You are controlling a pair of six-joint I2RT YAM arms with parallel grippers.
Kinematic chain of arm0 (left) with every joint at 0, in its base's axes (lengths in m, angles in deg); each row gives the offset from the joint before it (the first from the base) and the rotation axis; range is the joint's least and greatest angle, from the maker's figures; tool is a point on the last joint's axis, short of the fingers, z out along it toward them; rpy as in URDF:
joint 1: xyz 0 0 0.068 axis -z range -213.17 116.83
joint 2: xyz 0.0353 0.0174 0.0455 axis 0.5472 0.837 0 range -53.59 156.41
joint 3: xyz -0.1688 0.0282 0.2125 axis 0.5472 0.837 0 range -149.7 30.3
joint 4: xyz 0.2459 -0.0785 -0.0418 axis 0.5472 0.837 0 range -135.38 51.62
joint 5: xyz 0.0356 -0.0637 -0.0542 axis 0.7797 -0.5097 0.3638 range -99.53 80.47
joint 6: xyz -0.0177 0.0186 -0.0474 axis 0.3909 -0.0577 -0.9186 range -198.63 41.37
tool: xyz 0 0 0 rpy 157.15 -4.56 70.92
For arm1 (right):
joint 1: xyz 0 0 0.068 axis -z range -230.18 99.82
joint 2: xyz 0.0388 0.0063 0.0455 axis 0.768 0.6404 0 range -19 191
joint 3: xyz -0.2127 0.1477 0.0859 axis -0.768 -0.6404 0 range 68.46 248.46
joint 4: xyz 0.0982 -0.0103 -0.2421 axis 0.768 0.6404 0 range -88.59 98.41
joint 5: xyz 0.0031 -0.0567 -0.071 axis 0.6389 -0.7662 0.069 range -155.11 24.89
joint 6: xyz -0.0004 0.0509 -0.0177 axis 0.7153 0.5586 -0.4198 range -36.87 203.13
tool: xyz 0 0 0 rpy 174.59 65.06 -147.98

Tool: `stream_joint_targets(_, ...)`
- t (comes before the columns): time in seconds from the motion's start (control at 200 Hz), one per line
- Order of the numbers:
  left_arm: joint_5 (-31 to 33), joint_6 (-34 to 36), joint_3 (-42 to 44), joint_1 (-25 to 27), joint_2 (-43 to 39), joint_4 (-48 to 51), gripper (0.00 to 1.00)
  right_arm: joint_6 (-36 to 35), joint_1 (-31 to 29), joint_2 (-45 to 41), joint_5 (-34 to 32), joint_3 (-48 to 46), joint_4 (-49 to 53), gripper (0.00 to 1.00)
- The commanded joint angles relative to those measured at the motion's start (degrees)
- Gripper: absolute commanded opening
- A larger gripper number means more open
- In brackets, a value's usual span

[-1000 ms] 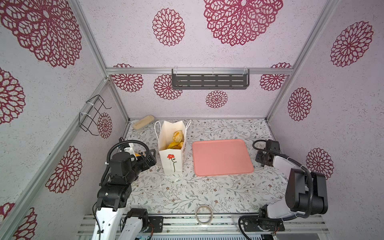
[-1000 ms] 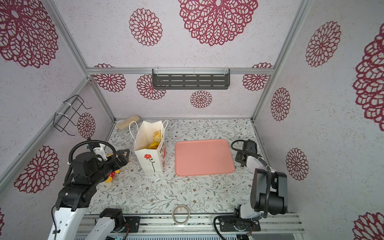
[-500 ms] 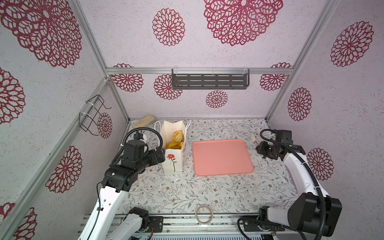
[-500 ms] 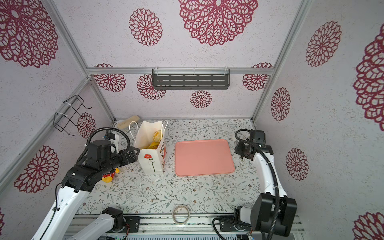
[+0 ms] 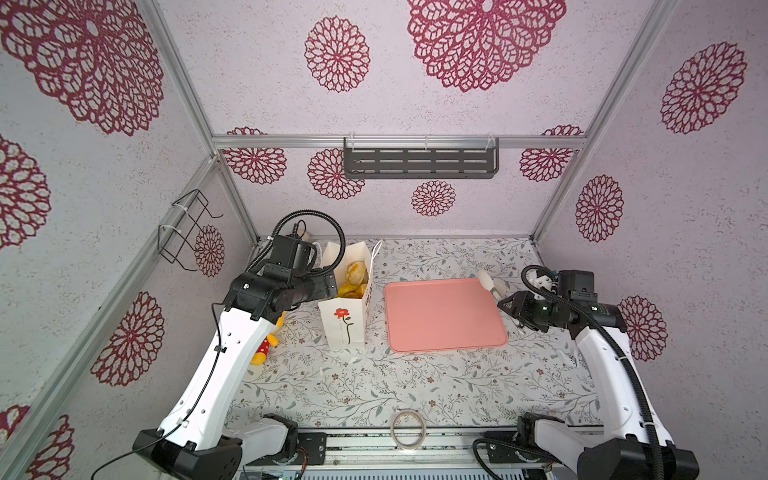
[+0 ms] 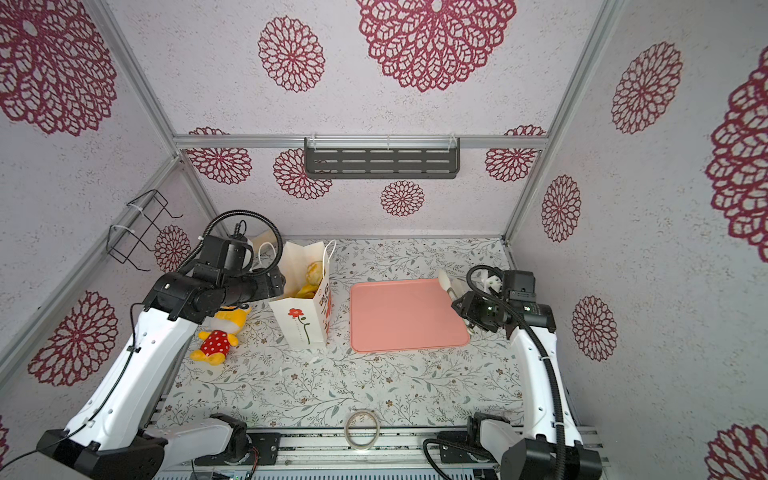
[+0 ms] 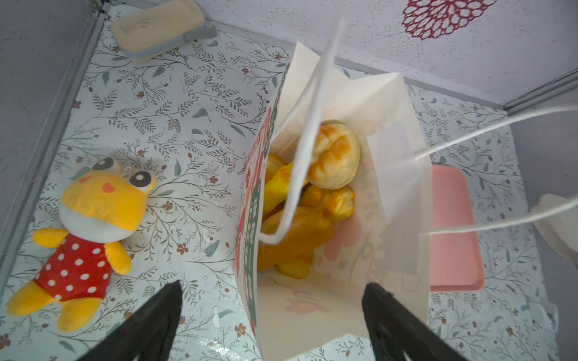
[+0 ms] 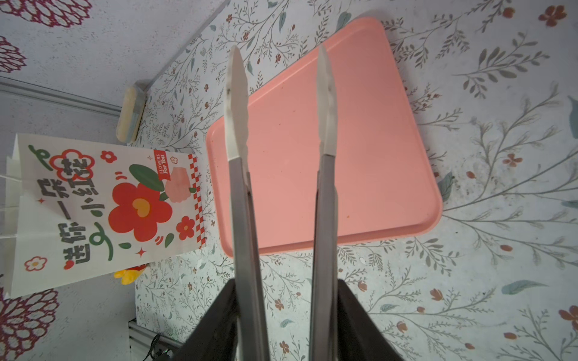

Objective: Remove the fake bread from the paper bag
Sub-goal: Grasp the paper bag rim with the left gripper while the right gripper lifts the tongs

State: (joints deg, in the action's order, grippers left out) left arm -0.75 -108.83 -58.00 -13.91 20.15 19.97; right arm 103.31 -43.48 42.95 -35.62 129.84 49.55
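I am looking down on the floral table [image 5: 374,386], which is carrying everything. The pink tray [image 5: 444,316] is lying flat just ahead of my right hand [image 8: 286,281], under the tips of the tongs [image 8: 237,125] that this hand is gripping, its fingers pressing on the two metal arms, whose tips are standing apart above the tray. The paper bag [image 5: 345,328] is standing upright right below and in front of my left hand [image 7: 273,284], which is hovering released. Its fingers are spread wide, one showing outside the bag's printed side and the other over the open mouth, and I cannot tell whether either is touching the paper. A yellow plush toy [image 6: 218,332] is lying on the table beside that hand, apart from the bag. The fake bread [image 7: 336,162] is sitting piled inside the bag, just ahead of the left fingertips.
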Motion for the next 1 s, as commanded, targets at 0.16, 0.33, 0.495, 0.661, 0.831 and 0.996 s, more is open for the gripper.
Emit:
stream_joint_targets(0.16, 3.1, 2.0, -1.4, 0.7, 4.6, 1.4, 0.86, 0.3, -1.6, -4.1, 4.4, 2.2, 3.1, 0.48)
stream_joint_targets(0.33, 1.8, 1.1, -0.4, 0.7, 5.4, -2.0, 0.74, 0.7, -1.9, -4.8, 4.5, 2.1, 2.6, 0.47)
stream_joint_targets(0.495, 1.2, 0.2, 1.4, 0.9, 6.1, -3.4, 0.64, 1.6, -2.1, -5.0, 5.0, 1.8, 1.5, 0.47)
stream_joint_targets(0.661, 2.4, -0.6, 4.3, 0.9, 5.2, -5.6, 0.57, 1.9, -2.3, -5.6, 5.1, 1.1, 0.8, 0.47)
stream_joint_targets(0.831, 2.9, -1.7, 7.5, 0.9, 3.3, -8.9, 0.47, 2.4, -2.3, -6.7, 5.1, -0.2, 0.2, 0.47)
stream_joint_targets(0.996, 2.6, -2.6, 9.4, 0.9, 2.1, -11.1, 0.35, 3.0, -2.3, -7.6, 4.9, -1.5, -0.3, 0.46)
